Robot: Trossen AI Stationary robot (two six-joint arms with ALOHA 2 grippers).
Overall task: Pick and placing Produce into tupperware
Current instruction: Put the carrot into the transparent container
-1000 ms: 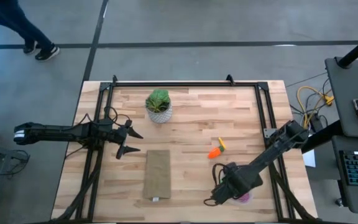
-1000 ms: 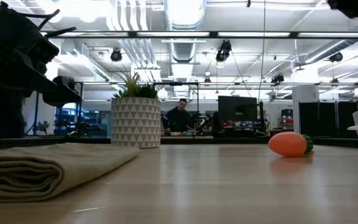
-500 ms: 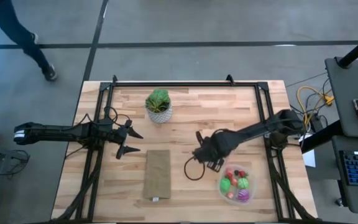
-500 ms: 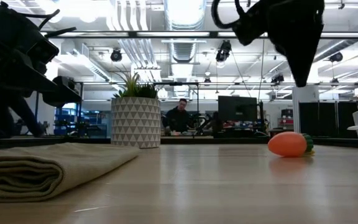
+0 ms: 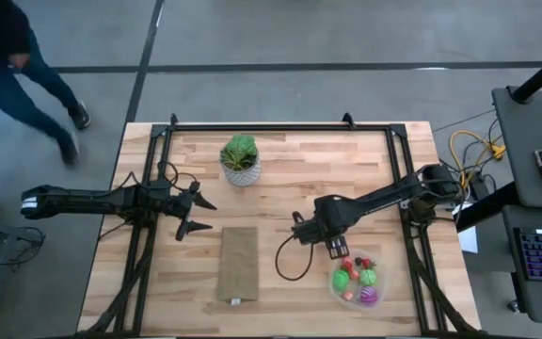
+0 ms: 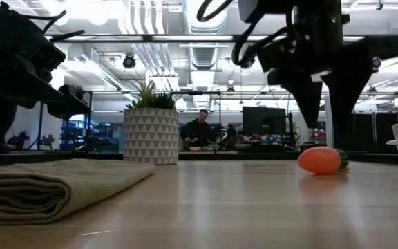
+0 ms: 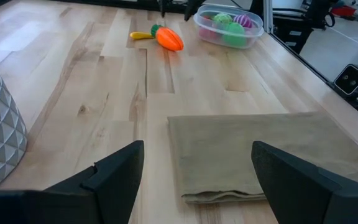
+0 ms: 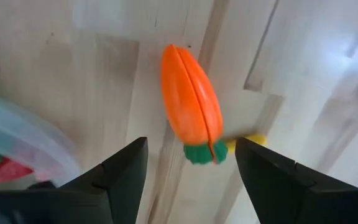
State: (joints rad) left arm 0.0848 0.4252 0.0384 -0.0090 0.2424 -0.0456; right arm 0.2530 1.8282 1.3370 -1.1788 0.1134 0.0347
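The right gripper (image 5: 332, 247) hangs above the table's middle-right, its arm reaching in from the right edge, fingers (image 8: 120, 180) spread apart and pointing down. The left gripper (image 5: 199, 215) waits open at the left side, arm stretched level.

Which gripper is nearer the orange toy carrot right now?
Right. The right gripper hangs open directly above the orange toy carrot beside the clear round tupperware. The left gripper waits open across the table, beyond the folded tan cloth.

Two arms, each with one end effector: left end effector (image 5: 194, 214), right end effector (image 5: 334, 247). One tupperware (image 5: 358, 280); one orange carrot (image 7: 168, 38); one yellow piece (image 7: 140, 35); one potted plant (image 5: 240, 160); one folded cloth (image 5: 238, 264); one table (image 5: 280, 179).
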